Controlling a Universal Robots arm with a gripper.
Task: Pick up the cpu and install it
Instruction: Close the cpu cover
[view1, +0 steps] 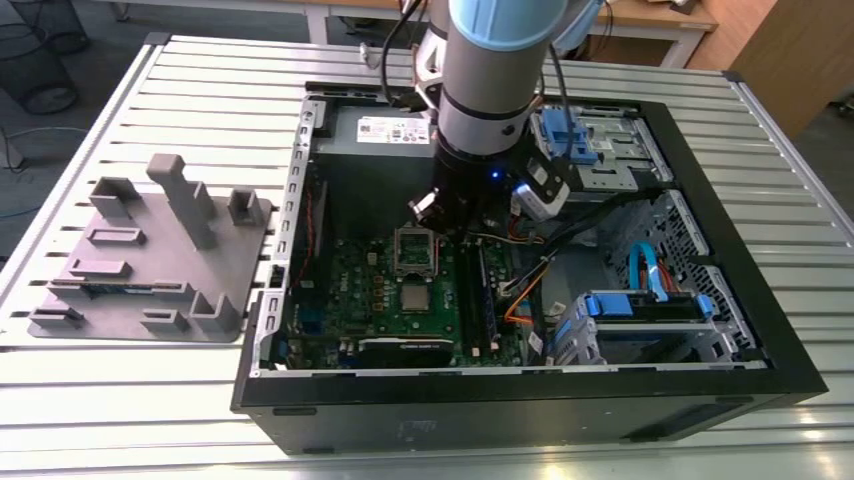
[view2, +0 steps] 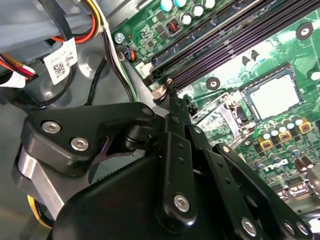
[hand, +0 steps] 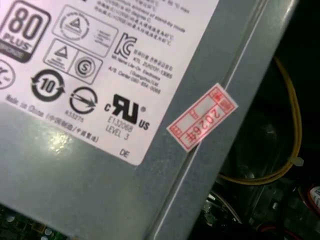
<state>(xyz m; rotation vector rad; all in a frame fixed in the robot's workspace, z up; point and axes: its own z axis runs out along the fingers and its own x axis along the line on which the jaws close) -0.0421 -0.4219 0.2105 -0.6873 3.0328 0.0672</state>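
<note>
The cpu (view1: 418, 297) is a small pale silver square lying flat in its socket in the middle of the green motherboard (view1: 360, 290), inside the open computer case. It also shows in the second wrist view as the cpu (view2: 275, 95), framed by the socket's metal edge. The hinged socket frame (view1: 416, 248) stands open just behind it. My gripper (view1: 430, 213) hangs over the board behind the socket, apart from the cpu. In the second wrist view the gripper (view2: 167, 87) has its black fingers drawn together to a narrow tip near the memory slots (view2: 225, 45), with nothing seen between them.
A grey power supply (view1: 380, 130) with a white label (hand: 100, 75) sits behind the gripper. Drive cages with blue parts (view1: 641, 310) and loose cables (view1: 534, 290) fill the case on the exterior view's right. A grey fixture plate with blocks (view1: 147, 260) lies on the slatted table at the exterior view's left.
</note>
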